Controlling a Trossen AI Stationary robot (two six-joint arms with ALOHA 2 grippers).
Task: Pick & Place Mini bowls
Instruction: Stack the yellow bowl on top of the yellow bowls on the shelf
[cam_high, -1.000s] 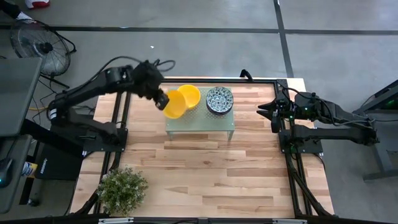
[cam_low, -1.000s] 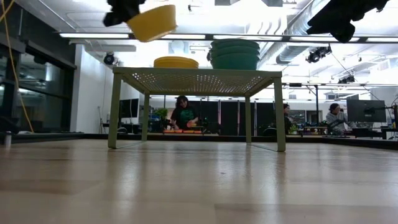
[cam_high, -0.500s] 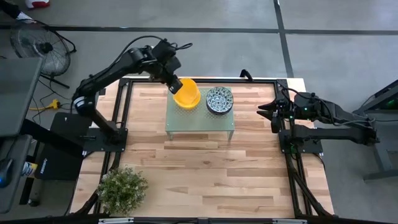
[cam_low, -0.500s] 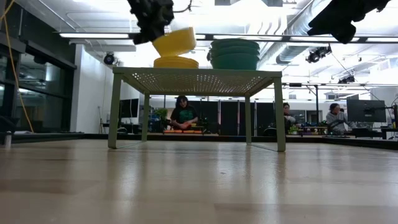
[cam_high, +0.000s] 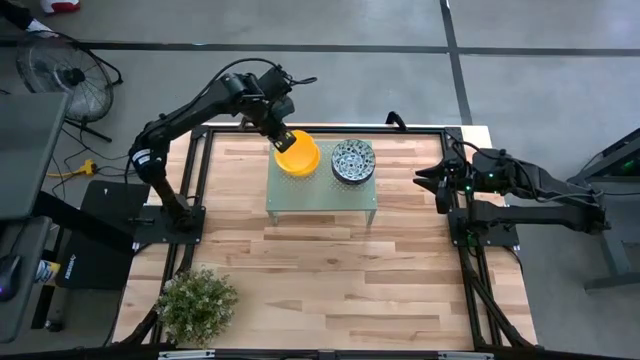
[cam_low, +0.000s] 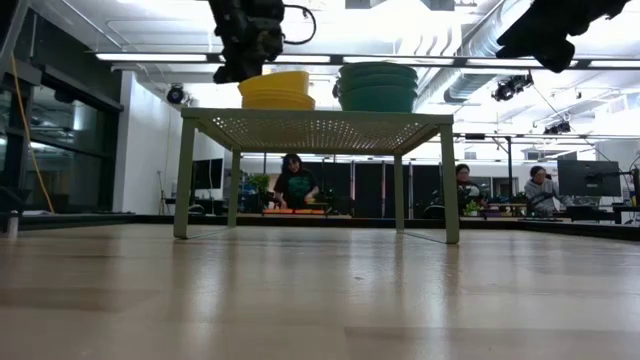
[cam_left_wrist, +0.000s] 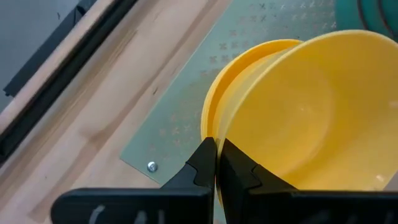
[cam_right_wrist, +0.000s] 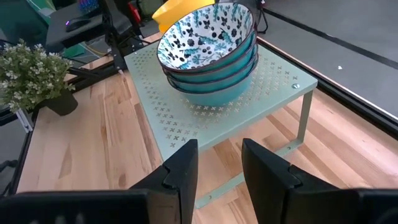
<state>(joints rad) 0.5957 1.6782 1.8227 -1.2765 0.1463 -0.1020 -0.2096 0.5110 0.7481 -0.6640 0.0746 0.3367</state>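
Mini bowls, left stack (cam_high: 298, 155): plain bright yellow. Mini bowls, right stack (cam_right_wrist: 208, 46): teal outside, white inside with dense blue-green and black pattern. Stand (cam_right_wrist: 186, 106): pale green, perforated. Table (cam_high: 320, 270): light wood grain. Plant (cam_high: 196, 303): leafy green. Arms: dark.

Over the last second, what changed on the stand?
The left pincer, shut on a yellow bowl, carried it from off the stand's left edge onto the yellow stack; no release yet. Patterned stack and right pincer unchanged.
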